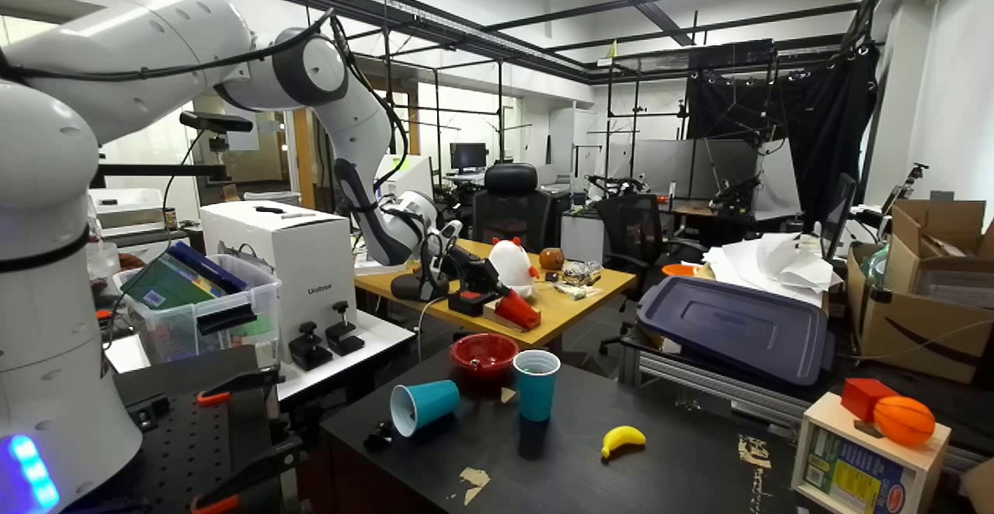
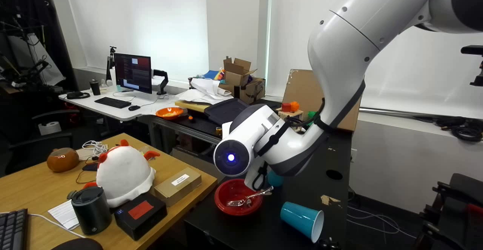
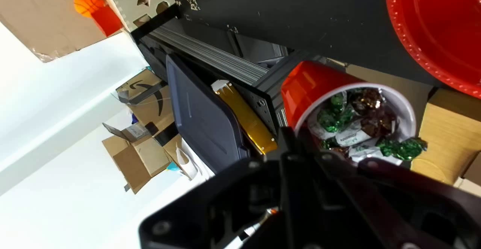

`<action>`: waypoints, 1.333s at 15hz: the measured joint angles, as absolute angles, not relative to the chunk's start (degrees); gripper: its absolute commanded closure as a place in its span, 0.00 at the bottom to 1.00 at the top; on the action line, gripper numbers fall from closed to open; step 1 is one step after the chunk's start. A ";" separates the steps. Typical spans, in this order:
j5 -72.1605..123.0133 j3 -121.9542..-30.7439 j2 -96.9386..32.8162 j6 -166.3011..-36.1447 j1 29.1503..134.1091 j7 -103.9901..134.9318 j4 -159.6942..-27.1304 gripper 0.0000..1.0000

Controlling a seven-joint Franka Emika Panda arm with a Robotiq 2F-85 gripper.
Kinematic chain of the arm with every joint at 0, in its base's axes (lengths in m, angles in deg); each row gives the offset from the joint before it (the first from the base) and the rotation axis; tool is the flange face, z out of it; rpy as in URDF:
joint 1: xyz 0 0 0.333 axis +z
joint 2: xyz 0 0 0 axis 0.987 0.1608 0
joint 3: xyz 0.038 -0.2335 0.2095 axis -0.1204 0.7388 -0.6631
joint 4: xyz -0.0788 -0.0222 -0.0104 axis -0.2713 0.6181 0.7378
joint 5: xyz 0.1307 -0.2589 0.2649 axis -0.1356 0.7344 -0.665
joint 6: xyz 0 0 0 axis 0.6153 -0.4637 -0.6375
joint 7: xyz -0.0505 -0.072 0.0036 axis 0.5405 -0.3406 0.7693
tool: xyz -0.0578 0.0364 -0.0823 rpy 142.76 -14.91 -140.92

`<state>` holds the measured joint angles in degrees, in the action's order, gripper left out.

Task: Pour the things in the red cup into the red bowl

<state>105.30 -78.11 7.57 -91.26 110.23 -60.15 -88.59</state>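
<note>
The red cup (image 1: 519, 310) hangs tilted in the air, above the level of the red bowl (image 1: 485, 368). My gripper (image 3: 295, 136) is shut on the cup's pale rim in the wrist view. Inside the cup (image 3: 312, 79) lie several wrapped candies (image 3: 360, 128) in green and brown foil; a green one pokes out over the rim. Part of the bowl (image 3: 417, 34) shows at that view's upper right, apart from the cup. A silver fork (image 2: 237, 203) lies in the bowl (image 2: 225, 194) in an exterior view, where the arm hides cup and gripper.
A blue cup (image 1: 536, 397) stands upright beside the bowl, and another blue cup (image 1: 435, 405) lies on its side. A toy banana (image 1: 623, 441) rests on the black table (image 1: 575, 483). Farther right is a wooden box (image 1: 862, 460) with an orange ball (image 1: 905, 421) on top.
</note>
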 measured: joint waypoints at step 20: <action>115.09 -86.54 7.63 -79.45 108.28 -60.25 -93.77 0.99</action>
